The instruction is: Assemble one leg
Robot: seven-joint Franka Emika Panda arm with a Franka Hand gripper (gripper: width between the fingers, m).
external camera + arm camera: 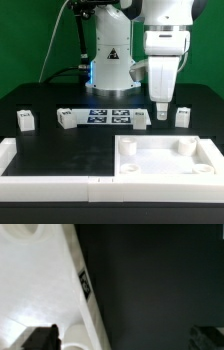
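Note:
Several small white legs with marker tags stand in a row on the black table: one at the exterior view's far left (pixel 25 120), one beside it (pixel 65 118), and two toward the right (pixel 140 118) (pixel 182 116). My gripper (pixel 160 103) hangs between those two right legs in the picture, fingers pointing down. In the wrist view the gripper (pixel 122 339) is open and empty. One dark finger (pixel 40 337) is over the large white tray-like piece (pixel 40 291) and the other (pixel 206 336) is over bare table. No leg shows in the wrist view.
The tray-like piece (pixel 205 165) with round corner holes lies at the front right; a tag (pixel 85 283) sits on its side edge. The marker board (pixel 108 115) lies in line with the legs by the arm's base. A white L-shaped wall (pixel 45 178) runs along the front left.

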